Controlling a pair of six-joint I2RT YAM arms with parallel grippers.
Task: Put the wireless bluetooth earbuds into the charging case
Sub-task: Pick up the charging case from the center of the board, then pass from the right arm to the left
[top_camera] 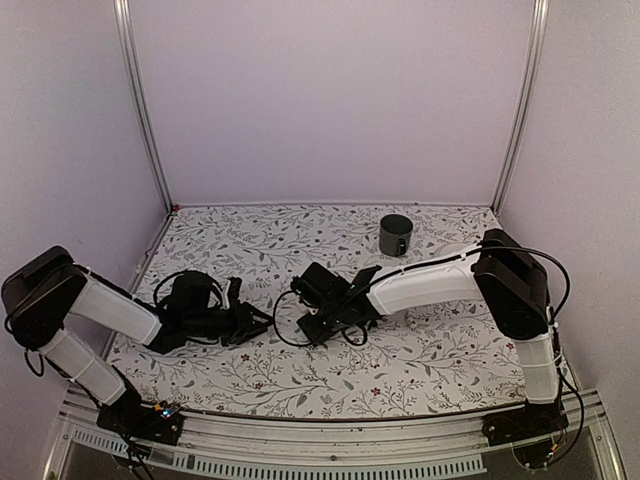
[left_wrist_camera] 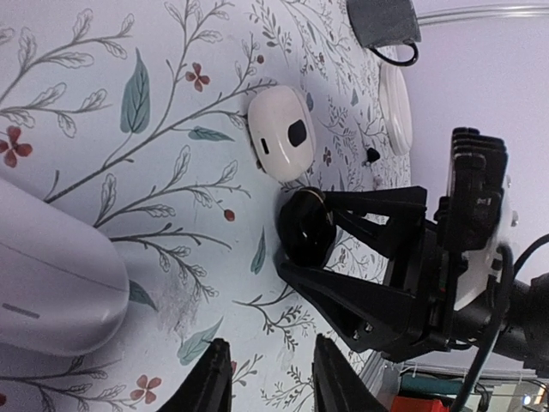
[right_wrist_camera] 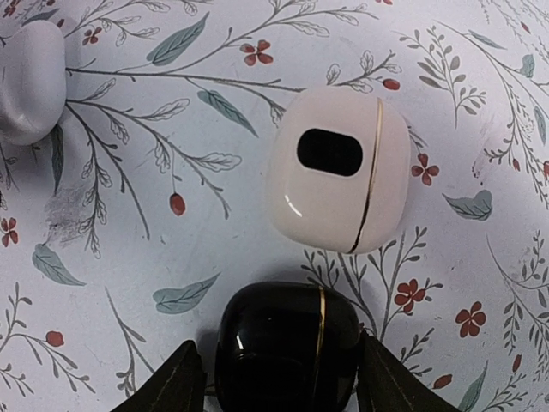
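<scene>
A glossy white charging case [right_wrist_camera: 339,167] lies shut on the floral mat, with a black oval on its lid. Right beside it lies a shut black charging case [right_wrist_camera: 287,343] with a gold seam. My right gripper [right_wrist_camera: 283,386] stands closely around the black case: its right finger touches it and a thin gap shows at the left finger. In the left wrist view the white case [left_wrist_camera: 281,133] and the black case [left_wrist_camera: 307,225] show ahead of my left gripper [left_wrist_camera: 273,378], which is open with only mat between its fingers. A small black earbud is in view on the mat beyond the white case.
A large white rounded object [left_wrist_camera: 51,283] rests on the mat to the left of the cases, also at the right wrist view's corner [right_wrist_camera: 30,77]. A dark grey mug [top_camera: 394,234] stands at the back right. The two grippers [top_camera: 262,322] [top_camera: 305,325] nearly meet mid-table.
</scene>
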